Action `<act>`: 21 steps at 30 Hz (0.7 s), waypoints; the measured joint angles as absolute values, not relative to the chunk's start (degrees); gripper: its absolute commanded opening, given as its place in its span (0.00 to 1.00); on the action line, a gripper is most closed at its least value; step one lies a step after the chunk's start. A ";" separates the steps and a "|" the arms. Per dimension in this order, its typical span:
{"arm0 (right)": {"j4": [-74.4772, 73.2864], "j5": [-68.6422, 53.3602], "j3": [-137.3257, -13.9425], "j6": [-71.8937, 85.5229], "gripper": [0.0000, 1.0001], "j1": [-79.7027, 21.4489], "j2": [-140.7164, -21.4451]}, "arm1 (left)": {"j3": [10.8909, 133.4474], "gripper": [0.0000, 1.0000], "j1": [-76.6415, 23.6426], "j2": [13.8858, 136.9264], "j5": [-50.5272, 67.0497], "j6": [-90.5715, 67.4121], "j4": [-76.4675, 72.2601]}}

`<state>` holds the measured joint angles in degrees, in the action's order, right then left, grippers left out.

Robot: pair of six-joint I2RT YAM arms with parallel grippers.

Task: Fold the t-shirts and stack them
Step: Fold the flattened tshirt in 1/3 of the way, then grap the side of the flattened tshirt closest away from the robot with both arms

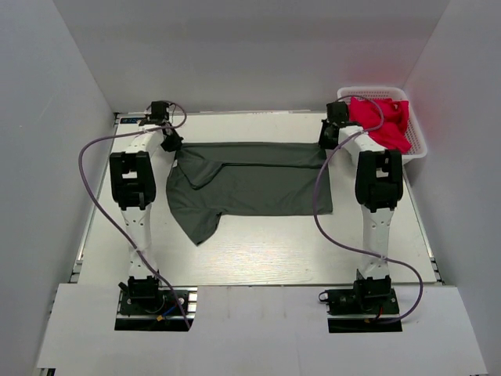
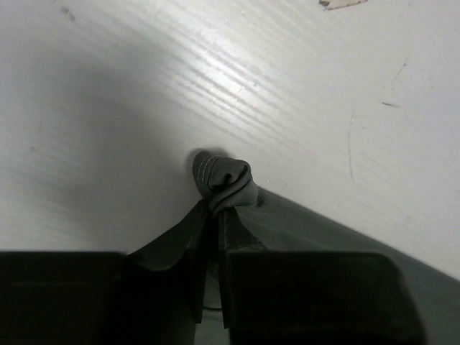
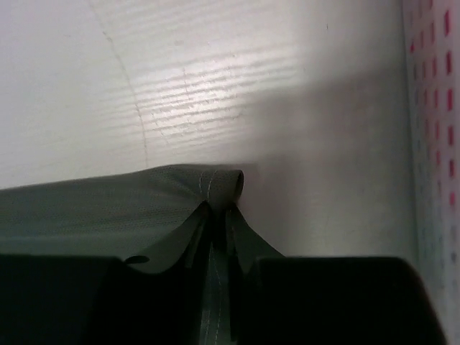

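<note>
No readable text, brand, number or sign in any view; grey t-shirt (image 1: 258,188) unmarked.

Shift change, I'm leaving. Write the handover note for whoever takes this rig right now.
Left gripper: shut on the far left corner of the grey t-shirt.
Right gripper: shut on its far right corner.
The grey t-shirt lies partly folded on the table. The red t-shirts sit crumpled in the white basket, far right.
Done: grey one laid out and gripped; first fold made, no stack visible.
Left: finish folding it, fold the red ones, stack all.
</note>
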<state>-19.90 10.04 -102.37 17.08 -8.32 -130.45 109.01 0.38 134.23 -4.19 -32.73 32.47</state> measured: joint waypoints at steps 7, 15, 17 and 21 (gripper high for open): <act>-21.37 6.61 -105.14 13.26 0.67 -7.86 -126.87 | 113.01 1.00 0.40 133.78 -2.35 -30.37 35.99; -18.39 2.79 -86.50 12.38 0.90 -8.01 -101.19 | 88.01 1.00 0.19 103.46 -2.26 -30.09 33.61; -16.69 1.34 -79.37 13.74 0.90 -7.99 -94.04 | 77.17 1.00 -0.03 91.59 -2.11 -30.92 32.23; -14.57 -0.38 -63.75 17.41 0.90 -7.99 -81.23 | 59.33 1.00 -0.54 73.30 0.27 -34.11 30.61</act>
